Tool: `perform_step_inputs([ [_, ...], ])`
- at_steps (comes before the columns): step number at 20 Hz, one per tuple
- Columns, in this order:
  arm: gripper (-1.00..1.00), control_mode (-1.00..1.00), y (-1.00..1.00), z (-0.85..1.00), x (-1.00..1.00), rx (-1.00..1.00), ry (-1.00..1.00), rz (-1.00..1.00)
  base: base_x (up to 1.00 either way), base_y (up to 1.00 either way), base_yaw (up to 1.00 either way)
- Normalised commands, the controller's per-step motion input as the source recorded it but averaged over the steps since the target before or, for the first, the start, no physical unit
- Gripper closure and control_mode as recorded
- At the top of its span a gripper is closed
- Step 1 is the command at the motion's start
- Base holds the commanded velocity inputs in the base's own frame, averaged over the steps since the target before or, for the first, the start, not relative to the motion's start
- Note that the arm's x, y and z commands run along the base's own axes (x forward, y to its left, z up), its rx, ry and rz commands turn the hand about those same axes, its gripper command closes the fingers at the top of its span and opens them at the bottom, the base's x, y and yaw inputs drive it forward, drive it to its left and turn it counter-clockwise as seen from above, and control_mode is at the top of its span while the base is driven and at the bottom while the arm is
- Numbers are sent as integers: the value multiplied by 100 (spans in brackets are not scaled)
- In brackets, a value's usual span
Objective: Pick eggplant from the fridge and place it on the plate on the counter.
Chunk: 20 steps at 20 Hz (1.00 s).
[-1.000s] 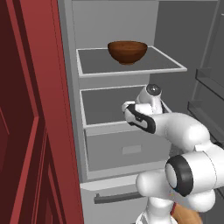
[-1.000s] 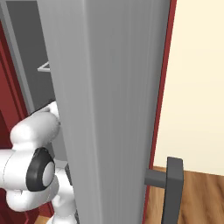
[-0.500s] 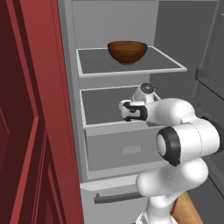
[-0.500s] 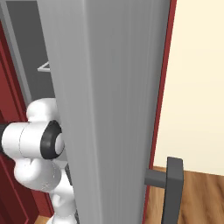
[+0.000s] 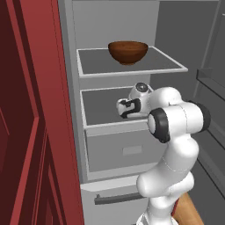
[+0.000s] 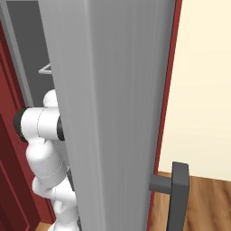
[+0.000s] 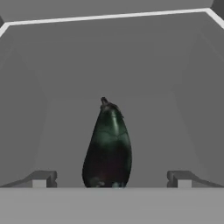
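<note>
The eggplant [image 7: 108, 146], dark purple-black and teardrop-shaped, lies on the middle shelf of the fridge [image 7: 52, 65], stem end pointing away from the hand. My gripper [image 7: 111, 181] is open, its two fingertips [image 7: 40, 179] standing wide on either side of the eggplant's near end without touching it. In the left base view the gripper [image 5: 121, 108] reaches into the fridge [image 5: 178, 35] over the middle shelf, and the hand hides the eggplant there. The plate and the counter are out of view.
A brown wooden bowl [image 5: 128, 51] sits on the upper shelf above the hand. A drawer [image 5: 118, 149] lies below the middle shelf. A red cupboard panel [image 5: 30, 132] stands at the left. The open fridge door [image 6: 113, 113] with its dark handle [image 6: 177, 194] blocks the right.
The arm has folded upward, its elbow rising, and the hand has slid a little left and deeper over the middle shelf. The jaws have stayed open.
</note>
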Motion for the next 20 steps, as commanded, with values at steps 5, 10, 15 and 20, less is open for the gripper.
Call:
perform_step_inputs([
  [5, -100, -100, 0, -30, 37, 0, 6, 0, 0, 0, 0],
  [10, -100, -100, 0, -29, 27, 0, 5, 0, 0, 0, 0],
  [15, -100, -100, 0, -35, 19, 0, 8, 0, 0, 0, 0],
  [20, -100, -100, 0, -22, 0, 0, 11, 0, 0, 0, 0],
])
